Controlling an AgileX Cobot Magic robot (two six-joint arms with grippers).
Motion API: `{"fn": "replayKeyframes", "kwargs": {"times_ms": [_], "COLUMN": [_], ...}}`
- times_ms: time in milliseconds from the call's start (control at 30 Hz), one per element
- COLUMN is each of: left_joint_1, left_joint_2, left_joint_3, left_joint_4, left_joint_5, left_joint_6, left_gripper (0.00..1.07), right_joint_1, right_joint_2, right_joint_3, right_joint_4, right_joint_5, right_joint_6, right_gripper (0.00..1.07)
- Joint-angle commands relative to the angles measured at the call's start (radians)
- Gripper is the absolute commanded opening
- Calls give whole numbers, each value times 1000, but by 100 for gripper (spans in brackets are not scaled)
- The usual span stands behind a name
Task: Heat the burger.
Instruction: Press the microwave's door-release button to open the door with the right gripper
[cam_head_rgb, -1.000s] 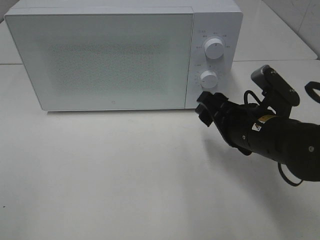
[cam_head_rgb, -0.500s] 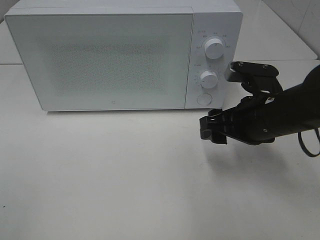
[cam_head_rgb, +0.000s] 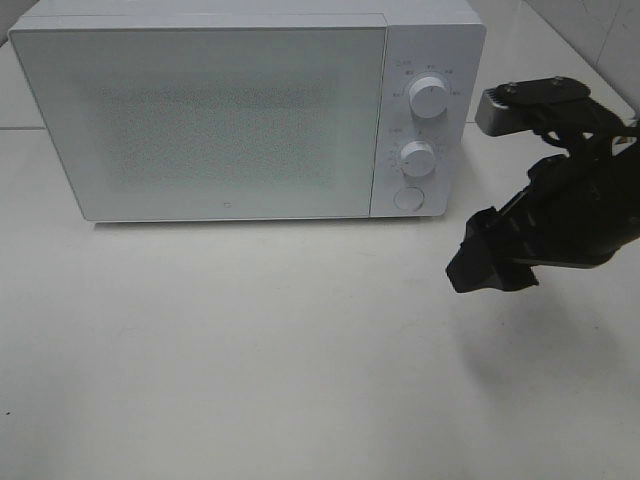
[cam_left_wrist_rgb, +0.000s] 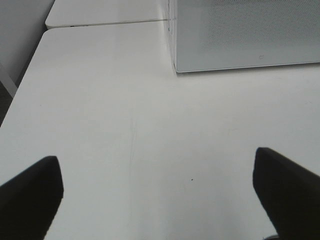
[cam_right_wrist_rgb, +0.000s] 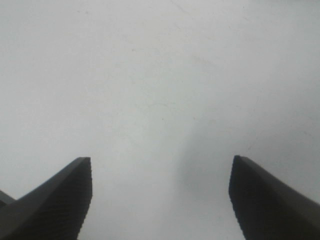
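The microwave is white, its door a fine grey dot mesh, with white dials at three o'clock. The table is white; the left gripper and right gripper are black.

Blk R arm w/ grey wrist cam, blk tool.

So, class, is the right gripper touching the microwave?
Apart. The exterior high view shows the right gripper off the microwave, with a strip of table between them.

You see a white microwave, door shut, on the white table. An upper knob and lower knob sit above its round button.
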Motion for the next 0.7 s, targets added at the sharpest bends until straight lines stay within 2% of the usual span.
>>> {"fn": "replayKeyframes", "kwargs": {"times_ms": [33,433,700], "left_joint_1": [-4,-4,-4], "left_joint_2": [-23,-23,-23], "left_joint_3": [2,2,2], "left_joint_4": [0,0,0], "left_joint_5": [-11,-11,-11], "left_joint_6": [0,0,0], "left_gripper": [98,98,98], "right_joint_1": [-7,-7,-7], "right_joint_2": [-81,-337,-478], "right_joint_3": [-6,-6,-2], "right_joint_4": [-39,-46,-68], "right_joint_5": [99,383,493], "right_joint_6": [35,38,77], "right_gripper": [74,74,74]}}
